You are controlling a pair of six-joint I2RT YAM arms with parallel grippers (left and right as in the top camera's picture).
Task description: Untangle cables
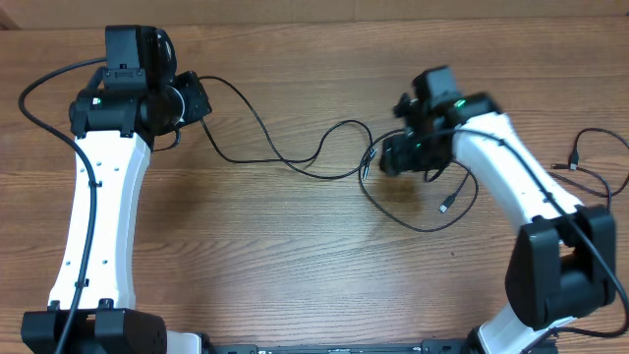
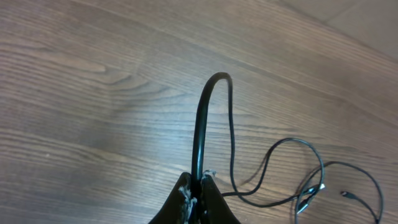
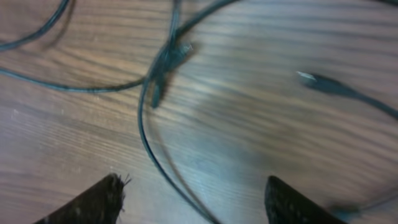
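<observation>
Table: wood grain, bearing all the cables.
Loose plug: lying flat, nearer than the crossing and a little to its right. It ends a loop that curves back under the right arm.
Crossing: mid-table, where thin black cords and small plugs overlap. The right wrist view shows it blurred, so I cannot tell which cord lies on top.
Right gripper: just right of the crossing, low over the table. Its fingers are spread wide with nothing between them, and a cord on the wood runs through the gap.
Side cable: well right of the crossing, apart from the rest.
Long cable: runs in waves left from the crossing.
Left gripper: well left of the crossing and farther back. It is clamped on the long cable, which arches up from the closed fingers.
</observation>
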